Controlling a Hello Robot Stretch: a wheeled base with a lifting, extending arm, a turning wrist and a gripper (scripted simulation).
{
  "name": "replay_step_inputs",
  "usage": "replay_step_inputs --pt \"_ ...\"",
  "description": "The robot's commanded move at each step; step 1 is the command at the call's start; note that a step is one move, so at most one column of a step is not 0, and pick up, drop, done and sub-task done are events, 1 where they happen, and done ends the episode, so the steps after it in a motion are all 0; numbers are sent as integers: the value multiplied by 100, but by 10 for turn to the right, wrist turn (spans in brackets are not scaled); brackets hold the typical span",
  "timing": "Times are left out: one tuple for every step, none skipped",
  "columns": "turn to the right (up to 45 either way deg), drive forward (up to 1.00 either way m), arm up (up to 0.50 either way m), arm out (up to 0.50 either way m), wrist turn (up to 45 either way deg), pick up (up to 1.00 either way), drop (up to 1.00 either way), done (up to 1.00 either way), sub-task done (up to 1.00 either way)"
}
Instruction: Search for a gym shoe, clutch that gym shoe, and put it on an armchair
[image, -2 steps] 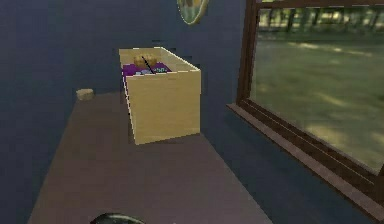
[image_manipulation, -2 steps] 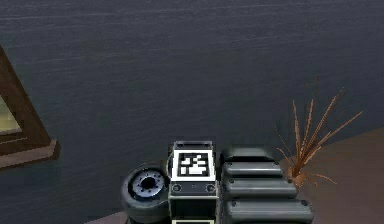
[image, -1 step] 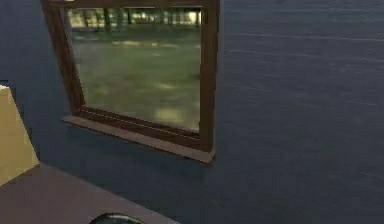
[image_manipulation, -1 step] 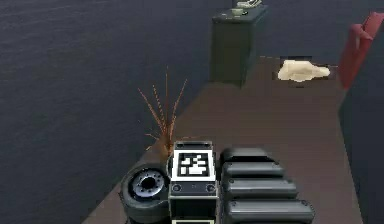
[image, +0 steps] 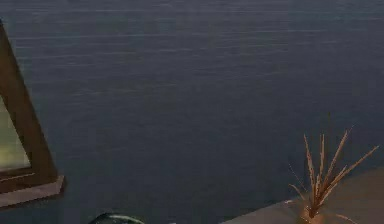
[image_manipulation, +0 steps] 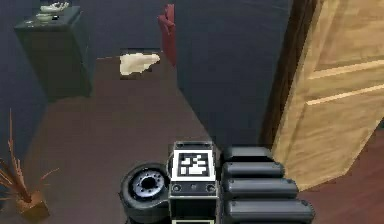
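Ahead, a dark blue wall (image: 200, 90) takes up most of the forward view. A brown-framed window (image: 20, 140) is cut off by that view's left edge, leaving its slanted right side and sill in sight. At the bottom right a potted plant (image: 320, 180) with thin reddish leaves stands on a dark brown surface (image: 365, 195). The pot is largely cropped by the bottom edge, and the surface runs out of frame. A dark curved shape (image: 112, 218) at the bottom edge is too cropped to name.

In the arm side view the arm (image_manipulation: 262, 188) is a dark ribbed block at the bottom edge. A white marker square (image_manipulation: 193, 164) sits at its left end, with the gripper (image_manipulation: 148, 192) beside it as a dark rounded body. Its fingers cannot be made out, so I cannot tell how the jaws stand or whether it holds anything.

Well beyond the gripper, a pale lump (image_manipulation: 138, 63) lies on the brown floor (image_manipulation: 110, 120) near the far wall, between a dark green cabinet (image_manipulation: 55, 55) and a red object (image_manipulation: 168, 30). It may be the gym shoe, but it is too small to be sure. A small pale thing (image_manipulation: 55, 10) on the cabinet's top, clipped by the upper edge, is just as hard to name. The red object is partly hidden at a wall corner. A wooden door (image_manipulation: 340, 90) is cut off at the right.
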Motion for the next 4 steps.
replay_step_inputs --pt "450 0 0 0 0 0 0 0 0" --pt "330 0 0 0 0 0 0 0 0" --pt "0 100 0 0 0 0 0 0 0" --pt "30 0 0 0 0 0 0 0 0"
